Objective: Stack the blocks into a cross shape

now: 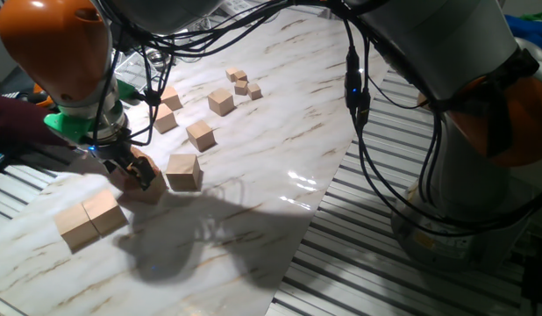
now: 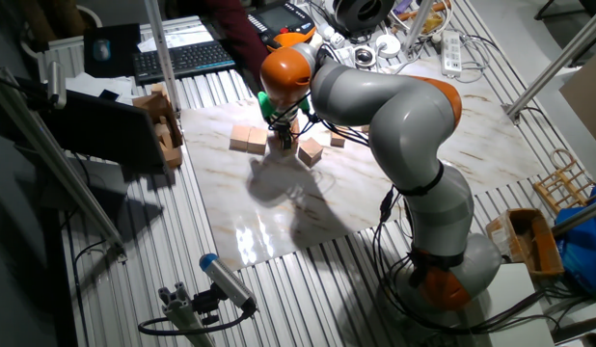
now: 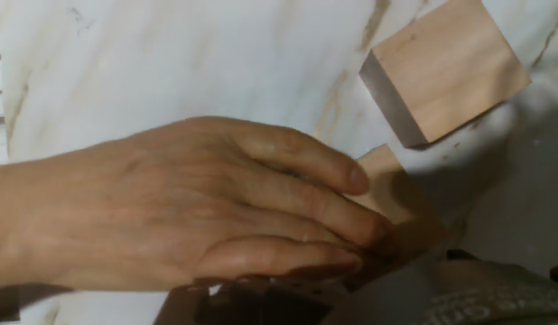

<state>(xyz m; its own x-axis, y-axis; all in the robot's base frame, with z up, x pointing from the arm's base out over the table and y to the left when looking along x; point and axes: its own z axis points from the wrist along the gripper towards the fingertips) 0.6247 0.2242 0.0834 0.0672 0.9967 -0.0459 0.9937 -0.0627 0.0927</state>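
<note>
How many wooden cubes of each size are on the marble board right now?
Large cubes: 4, one partly under a hand
Medium cubes: 4
Tiny cubes: about 4, tightly clustered
Total: about 12

The arm (image 2: pixel 394 125) is being bent low over the marble table (image 2: pixel 279 207), with the gripper (image 2: pixel 281 135) being held down among the blocks. Two blocks (image 2: pixel 247 141) are being kept side by side just left of it, another block (image 2: pixel 311 150) just right. Whether the jaws are closed can't be told.
</note>
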